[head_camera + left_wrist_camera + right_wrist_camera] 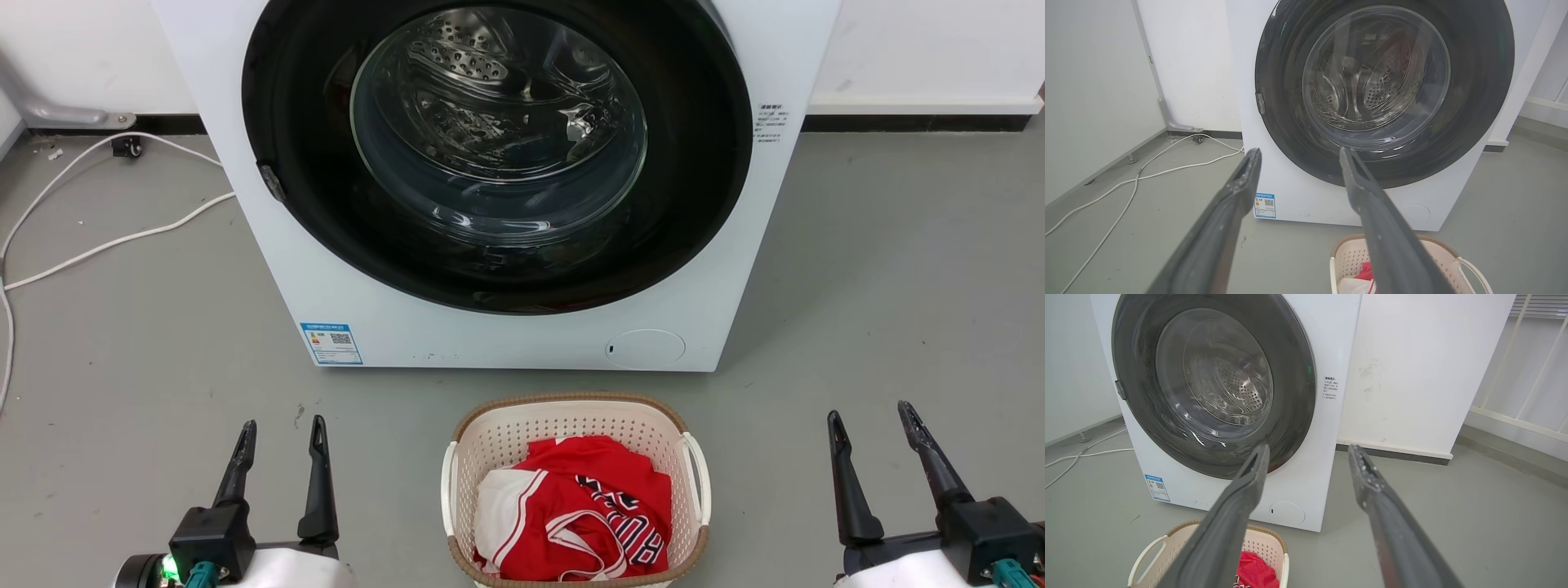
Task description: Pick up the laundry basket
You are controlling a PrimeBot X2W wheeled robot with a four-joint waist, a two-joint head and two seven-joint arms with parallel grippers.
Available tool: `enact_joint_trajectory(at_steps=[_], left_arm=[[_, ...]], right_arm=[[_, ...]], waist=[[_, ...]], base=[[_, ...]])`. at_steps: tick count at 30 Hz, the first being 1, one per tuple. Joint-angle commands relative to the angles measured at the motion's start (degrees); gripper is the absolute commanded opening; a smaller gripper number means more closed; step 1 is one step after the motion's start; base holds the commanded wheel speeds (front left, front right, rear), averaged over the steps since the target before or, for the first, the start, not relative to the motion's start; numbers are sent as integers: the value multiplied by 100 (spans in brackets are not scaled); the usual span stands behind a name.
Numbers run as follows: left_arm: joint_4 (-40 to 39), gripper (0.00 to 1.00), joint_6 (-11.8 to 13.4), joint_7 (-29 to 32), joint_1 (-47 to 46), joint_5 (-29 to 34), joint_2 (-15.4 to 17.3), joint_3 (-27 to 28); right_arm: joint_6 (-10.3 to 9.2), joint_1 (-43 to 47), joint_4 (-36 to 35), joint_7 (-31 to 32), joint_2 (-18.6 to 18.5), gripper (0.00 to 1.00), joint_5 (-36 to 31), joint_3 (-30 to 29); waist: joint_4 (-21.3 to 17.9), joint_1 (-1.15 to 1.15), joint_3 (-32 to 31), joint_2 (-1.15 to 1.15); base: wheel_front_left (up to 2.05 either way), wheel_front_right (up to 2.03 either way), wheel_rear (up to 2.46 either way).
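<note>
The laundry basket (pixel 498 445) sits on the floor (pixel 857 310) between the left gripper (pixel 283 425) and right gripper (pixel 869 411), well apart from each. Both are spread wide, holding nothing. It stands near the washing machine (pixel 522 335) with red-and-white clothing (pixel 588 506) inside. The head view's bottom edge cuts off its near rim.

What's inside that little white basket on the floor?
The laundry basket holds crumpled red and white clothing with dark lettering. The pile covers the basket's bottom, so anything beneath it cannot be seen.

Laundry room: front-loading washing machine (pixel 498 163)
</note>
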Motion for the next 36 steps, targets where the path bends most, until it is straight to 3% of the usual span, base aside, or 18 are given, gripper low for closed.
enact_joint_trajectory(at_steps=[1,24,30,36], left_arm=[[-23,100,8,-23,71,5,17,15],[200,100,-43,-22,-189,-148,16,86],[655,100,-267,-21,-828,-255,15,94],[1672,100,-487,-21,-1929,-107,33,-46]], right_arm=[[-2,49,-14,-14,-27,100,22,-7],[-2,-185,104,-14,-25,100,256,-99],[-2,-809,551,-13,-24,100,206,-91],[-3,-1865,1505,-12,-21,100,-23,93]], waist=[[-1,0,-1,0],[-45,0,198,0],[-124,0,749,0],[-180,0,1658,0]], base=[[0,0,0],[0,0,0],[0,0,0],[0,0,0]])
